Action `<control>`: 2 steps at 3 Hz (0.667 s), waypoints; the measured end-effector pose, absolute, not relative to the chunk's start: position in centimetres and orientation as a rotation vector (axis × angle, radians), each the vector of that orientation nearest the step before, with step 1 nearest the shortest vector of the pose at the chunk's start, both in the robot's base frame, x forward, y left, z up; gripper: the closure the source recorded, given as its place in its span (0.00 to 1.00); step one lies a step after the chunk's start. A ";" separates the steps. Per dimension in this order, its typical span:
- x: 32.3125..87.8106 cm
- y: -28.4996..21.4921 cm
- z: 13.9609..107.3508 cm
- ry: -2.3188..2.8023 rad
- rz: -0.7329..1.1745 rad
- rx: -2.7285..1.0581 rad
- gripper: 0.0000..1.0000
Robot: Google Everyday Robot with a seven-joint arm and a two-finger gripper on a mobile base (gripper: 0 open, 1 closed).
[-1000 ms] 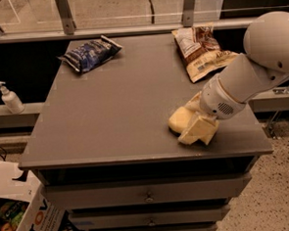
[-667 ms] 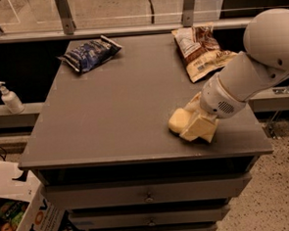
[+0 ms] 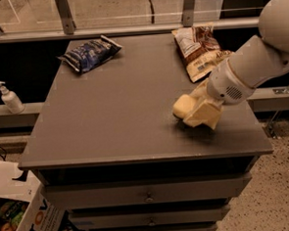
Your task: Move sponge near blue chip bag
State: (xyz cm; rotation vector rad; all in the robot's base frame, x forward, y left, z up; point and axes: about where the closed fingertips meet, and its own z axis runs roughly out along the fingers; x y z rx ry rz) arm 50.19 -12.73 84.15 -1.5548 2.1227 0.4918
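Gripper point(image 3: 197, 112) low over the right front of the grey table point(image 3: 110, 124); whether it clamps anything cannot be told. Sponge point(image 3: 182, 105) touching it, on the side facing the blue chip bag point(image 3: 89, 53), which lies well away at the far corner, its white print unreadable. Cardboard box point(image 3: 36, 224) on the floor below, lettered "orov".

The smooth white plastic robot arm point(image 3: 254, 64) is thick and round, like a fat tube. At its top end sits a big white ball-shaped joint point(image 3: 281, 18). The lower end is rounded and has a small patch of tiny dark holes point(image 3: 233, 93) in its side. The pale yellow blocky gripper point(image 3: 197, 115) sits at the arm's tip, low over the right front part of the dark grey tabletop point(image 3: 115, 119).
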 end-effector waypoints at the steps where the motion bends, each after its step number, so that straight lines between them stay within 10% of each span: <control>1: 53.9 -13.7 89.8 2.071 0.486 -1.401 1.00; 2: 53.9 -13.7 89.7 2.071 0.487 -1.402 1.00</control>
